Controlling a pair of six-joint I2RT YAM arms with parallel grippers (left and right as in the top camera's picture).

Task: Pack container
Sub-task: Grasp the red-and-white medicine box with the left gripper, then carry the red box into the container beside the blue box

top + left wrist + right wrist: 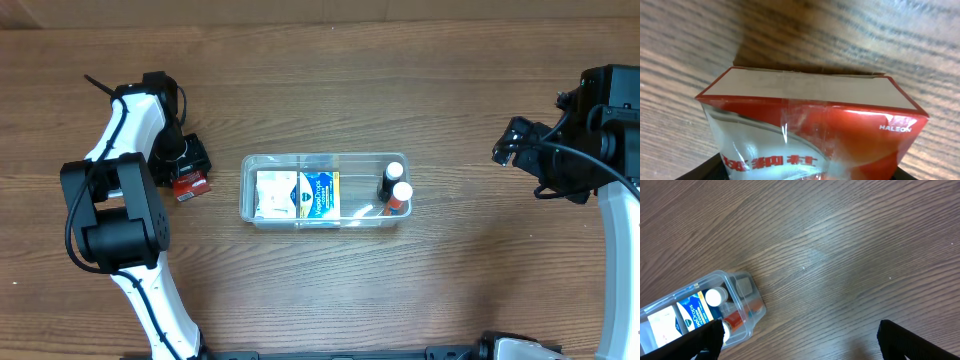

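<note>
Left gripper (186, 165) is down over the red box (810, 130), clamped or not I cannot tell; container (322, 215) sits mid-table, part-filled; right gripper (800, 342) hangs spread wide, leaving room

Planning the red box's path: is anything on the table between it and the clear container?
Nothing visible does. Only bare table lies between the red box at the left hand and the near end of the container. Inside, two boxes and two bottles already take much of the room.
</note>
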